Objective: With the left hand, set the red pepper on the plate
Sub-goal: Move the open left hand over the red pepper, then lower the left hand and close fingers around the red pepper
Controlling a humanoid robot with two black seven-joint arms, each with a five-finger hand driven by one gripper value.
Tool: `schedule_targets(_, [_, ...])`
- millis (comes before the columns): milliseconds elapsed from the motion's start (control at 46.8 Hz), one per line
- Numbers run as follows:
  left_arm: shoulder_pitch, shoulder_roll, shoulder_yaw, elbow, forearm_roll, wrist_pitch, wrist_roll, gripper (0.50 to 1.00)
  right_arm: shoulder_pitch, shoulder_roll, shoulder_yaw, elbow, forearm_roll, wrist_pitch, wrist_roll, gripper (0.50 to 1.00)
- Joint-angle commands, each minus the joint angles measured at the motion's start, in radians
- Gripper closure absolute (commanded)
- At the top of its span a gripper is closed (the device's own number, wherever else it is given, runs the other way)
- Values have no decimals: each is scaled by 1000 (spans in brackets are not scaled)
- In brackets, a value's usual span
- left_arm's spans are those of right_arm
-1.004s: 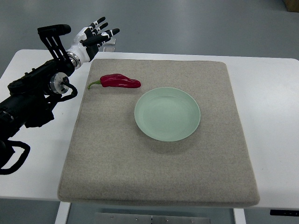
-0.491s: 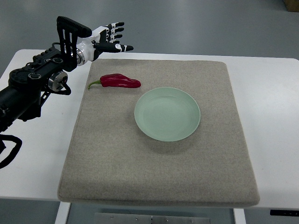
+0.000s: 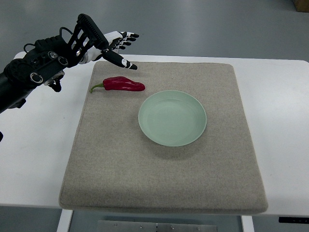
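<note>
Swung left hand (image 3: 116, 46) down and rightward since a second ago, from beyond the mat's far-left corner to over its far edge. Hovered above and just behind red pepper (image 3: 121, 84), not touching. Fingers spread and extended, thumb pointing down toward the pepper, nothing held. Pepper unmoved: lay on the grey mat (image 3: 164, 174), stem pointing left, just beside the pale green plate (image 3: 172, 118) at its upper left. Plate empty. No right hand seen. Judged: approach only; grasp, lift, carry and release onto plate all pending.
</note>
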Motion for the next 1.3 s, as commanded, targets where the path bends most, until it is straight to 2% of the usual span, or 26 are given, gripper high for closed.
schedule_targets(0, [-13, 16, 67, -28, 4, -18, -1, 514, 0, 0, 0, 1, 0, 0, 0, 572])
schedule_targets(320, [-19, 28, 113, -64, 243, -18, -7, 525, 0, 0, 0, 1, 0, 0, 0, 572])
schedule_targets(683, [-13, 17, 111, -64, 487, 24, -27, 553, 0, 0, 0, 0, 0, 0, 0, 572])
schedule_targets(961, [-13, 8, 111, -68, 506, 40, -27, 536, 0, 0, 0, 0, 0, 0, 0, 572])
schedule_targets(1132, [-11, 8, 116, -67, 513, 39, -27, 566, 0, 0, 0, 1, 0, 0, 0, 572])
schedule_targets(1175, [-11, 8, 116, -67, 519, 39, -27, 598, 0, 0, 0, 0, 0, 0, 0, 572])
schedule_targets(1282, [-11, 8, 116, -67, 530, 39, -27, 636, 0, 0, 0, 1, 0, 0, 0, 572])
